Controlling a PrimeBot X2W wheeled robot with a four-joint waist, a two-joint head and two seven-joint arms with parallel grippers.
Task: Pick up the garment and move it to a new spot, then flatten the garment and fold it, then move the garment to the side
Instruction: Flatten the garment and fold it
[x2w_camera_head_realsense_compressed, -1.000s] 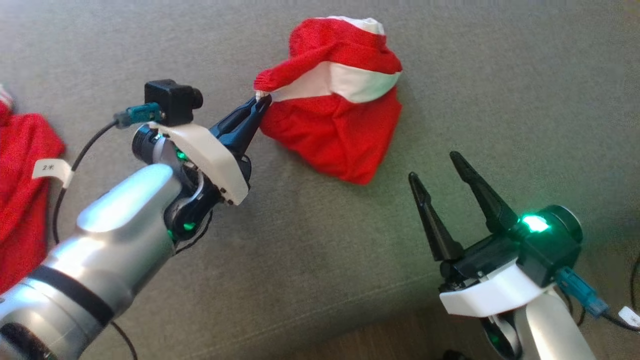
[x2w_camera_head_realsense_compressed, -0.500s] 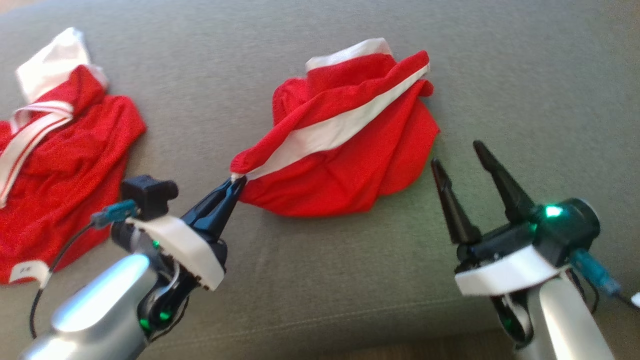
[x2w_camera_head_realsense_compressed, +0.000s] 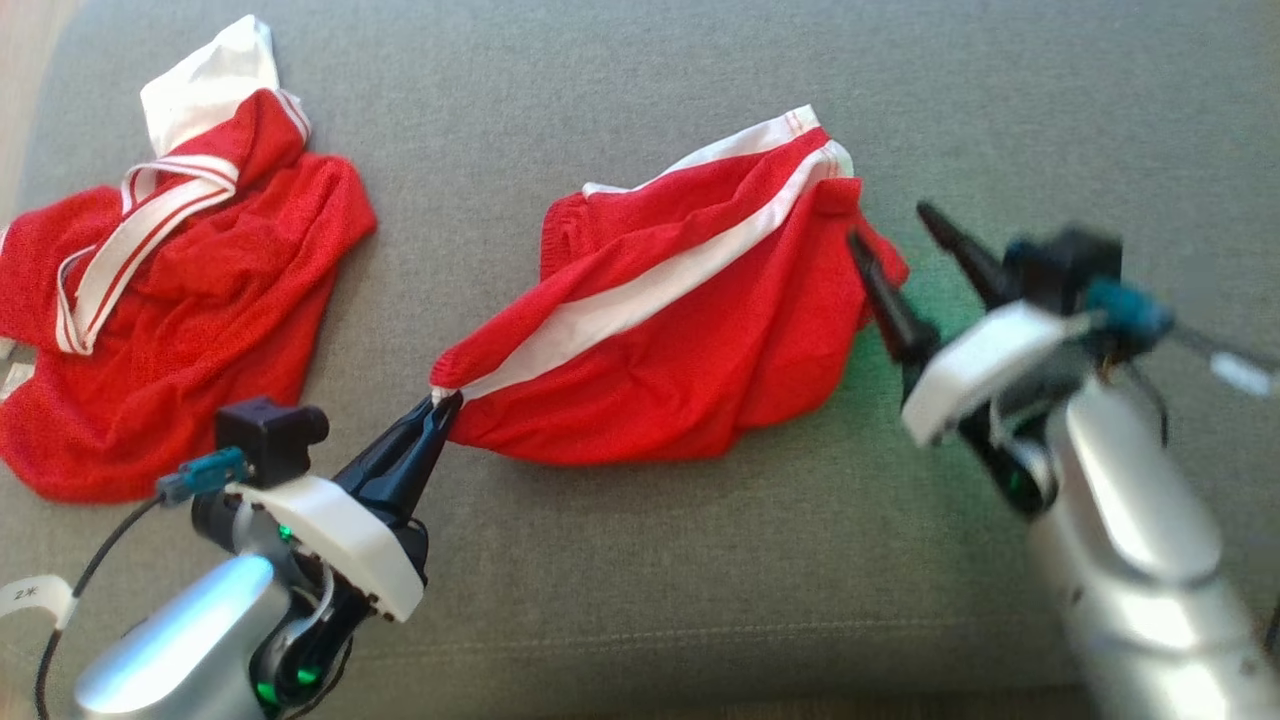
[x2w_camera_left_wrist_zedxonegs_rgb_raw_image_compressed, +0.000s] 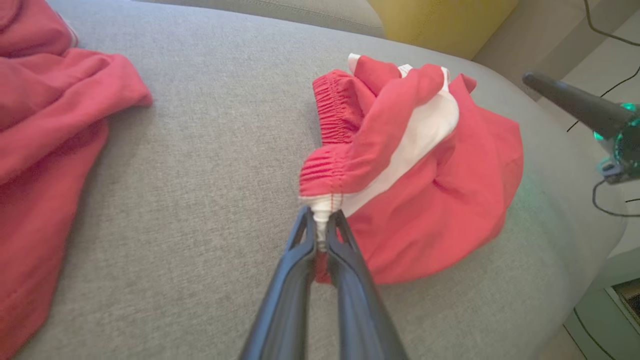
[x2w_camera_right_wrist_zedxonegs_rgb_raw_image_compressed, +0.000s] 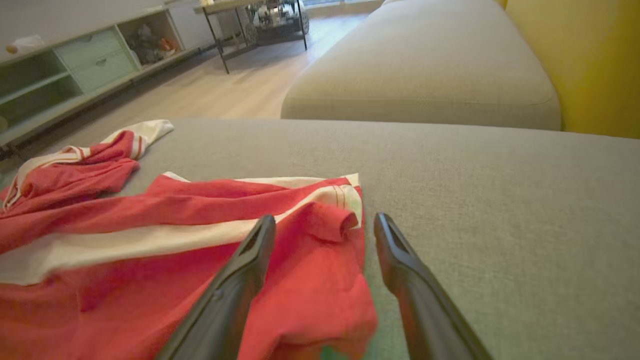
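Grey sofa seat (x2w_camera_head_realsense_compressed: 640, 620) runs edge to edge across the head view. The garment (x2w_camera_head_realsense_compressed: 700, 340), red with a broad white stripe, lies crumpled at centre frame, drawn out in a line from lower left to upper right. A second red-and-white garment (x2w_camera_head_realsense_compressed: 190, 290) is heaped at upper left, apart from the first, with bare sofa between them. My left gripper (x2w_camera_head_realsense_compressed: 441, 404), lower left of frame, is pinched tight on the garment's white gathered corner at its lower-left end. In the left wrist view the cloth sits squeezed between the two fingers near their tips. My right gripper (x2w_camera_head_realsense_compressed: 890, 226), right of centre, is spread wide at the garment's upper-right end. In the right wrist view its left finger lies over red cloth and its right finger over bare sofa, with the striped hem corner between them. Whether it touches the cloth there, I cannot tell.
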